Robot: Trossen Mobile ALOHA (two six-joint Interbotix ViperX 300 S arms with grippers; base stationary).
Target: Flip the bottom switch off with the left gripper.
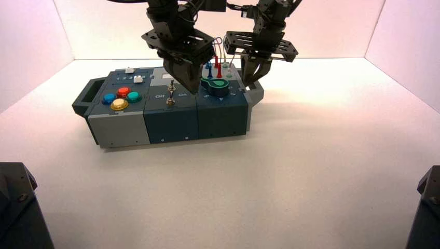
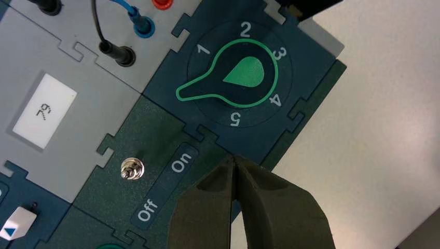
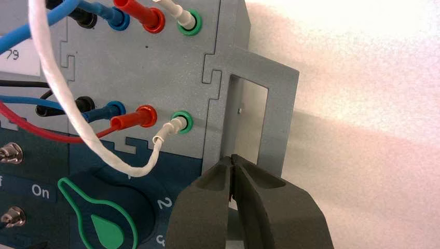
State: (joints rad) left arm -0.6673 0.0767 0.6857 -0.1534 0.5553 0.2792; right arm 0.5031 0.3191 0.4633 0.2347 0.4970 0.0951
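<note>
- The box [image 1: 171,122] stands on the white table [image 1: 259,181], its long axis running left to right, with coloured buttons [image 1: 121,97] at its left end, the switch panel in the middle and a green-edged knob [image 1: 214,85] toward the right.
- Two toggle switches sit on the dark middle panel between the white labels "Off" on the left and "On" on the right; the bottom switch [image 1: 169,101] is the nearer one, at the near edge of that panel's top face.
- In the high view its lever stands roughly upright, and which way it leans cannot be told there.
- The left wrist view shows one metal toggle [image 2: 131,169] almost end-on, between "Off" and "On"; its lean is not plain there either, nor which of the two switches it is.
- The left gripper [image 1: 189,87] hangs over the panel's right part, at the "On" label, just right of the switches and apart from them.
- In the left wrist view its two dark fingers [image 2: 207,207] are pressed together into a wedge, holding nothing, with the tip over the seam between the switch panel and the knob panel.
- The knob's pointer [image 2: 194,92] aims past the "1" mark, away from the numbers.
- The right gripper [image 1: 253,78] hovers at the box's far right end, beside the wire sockets [image 3: 182,121]; its fingers [image 3: 270,207] are likewise closed and empty, just by the grey side bracket [image 3: 259,119].
</note>
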